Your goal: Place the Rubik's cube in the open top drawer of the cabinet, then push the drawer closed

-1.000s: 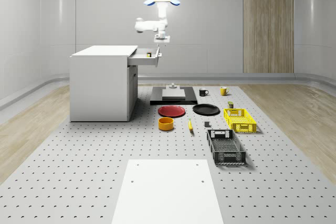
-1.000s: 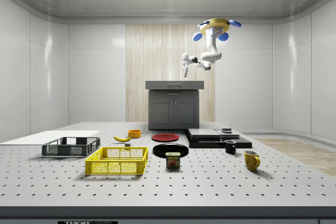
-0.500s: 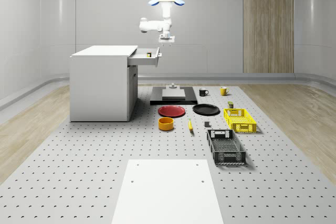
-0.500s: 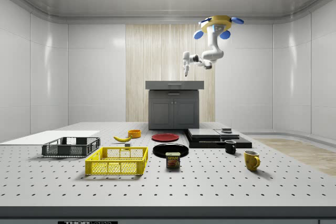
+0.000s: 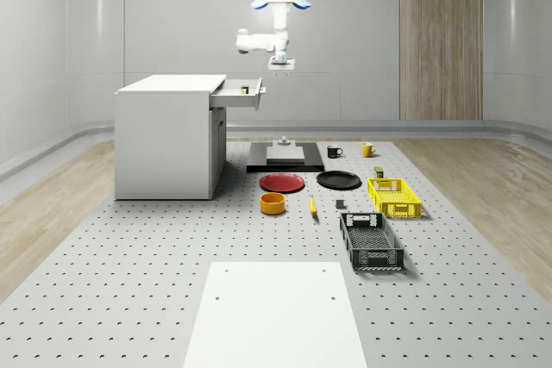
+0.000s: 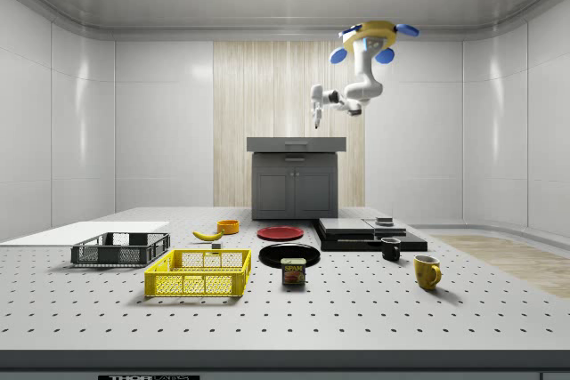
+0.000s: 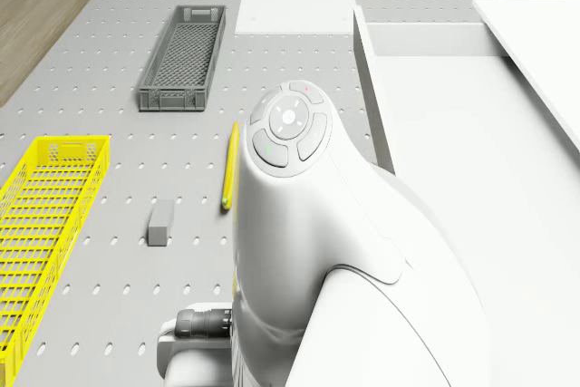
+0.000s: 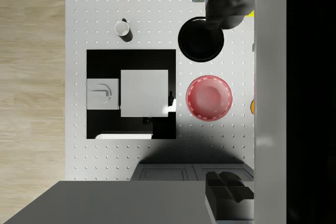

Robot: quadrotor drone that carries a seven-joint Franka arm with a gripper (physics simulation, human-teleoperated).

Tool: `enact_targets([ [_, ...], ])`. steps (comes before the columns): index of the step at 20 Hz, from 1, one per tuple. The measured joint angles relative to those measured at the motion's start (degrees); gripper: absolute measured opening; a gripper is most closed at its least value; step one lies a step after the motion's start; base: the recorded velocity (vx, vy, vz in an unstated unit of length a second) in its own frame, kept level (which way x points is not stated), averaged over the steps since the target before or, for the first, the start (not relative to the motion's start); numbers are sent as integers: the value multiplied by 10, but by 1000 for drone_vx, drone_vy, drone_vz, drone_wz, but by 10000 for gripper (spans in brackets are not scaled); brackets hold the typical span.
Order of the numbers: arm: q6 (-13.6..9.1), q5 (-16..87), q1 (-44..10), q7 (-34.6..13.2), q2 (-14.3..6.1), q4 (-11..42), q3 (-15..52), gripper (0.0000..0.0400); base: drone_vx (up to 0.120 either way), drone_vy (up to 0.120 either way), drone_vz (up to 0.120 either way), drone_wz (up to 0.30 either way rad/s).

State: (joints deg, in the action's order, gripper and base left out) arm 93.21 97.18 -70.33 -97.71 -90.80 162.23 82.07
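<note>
The white cabinet [image 5: 168, 137] stands on the floor at the whole-scene view's left, its top drawer [image 5: 240, 93] pulled out. A small yellowish Rubik's cube [image 5: 245, 88] sits inside the drawer near its front. The drone [image 5: 278, 2] hovers high, just past the drawer's front edge. Its white arm hangs below, and the gripper [image 5: 280, 63] points down, above and slightly to the right of the drawer front, touching nothing. In the side view the gripper [image 6: 315, 116] hangs over the cabinet [image 6: 294, 182] and the drone [image 6: 374, 36] is to its right.
On the floor in front of the drawer lie a black platform [image 5: 285, 159], a red plate [image 5: 282, 182], a black plate [image 5: 338, 179], an orange bowl [image 5: 272, 203] and a banana [image 5: 312, 206]. A yellow crate [image 5: 393, 196], a grey crate [image 5: 371, 241] and two mugs stand further right.
The drone, arm and gripper have shifted toward the whole-scene view's right and slightly up, from over the drawer's front end to just beyond it. The drawer stays open.
</note>
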Motion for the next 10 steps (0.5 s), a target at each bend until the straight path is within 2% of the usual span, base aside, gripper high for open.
enact_targets([
  [10,2,-1,0,0,-2,0,0,400,0,120,0,0],
])
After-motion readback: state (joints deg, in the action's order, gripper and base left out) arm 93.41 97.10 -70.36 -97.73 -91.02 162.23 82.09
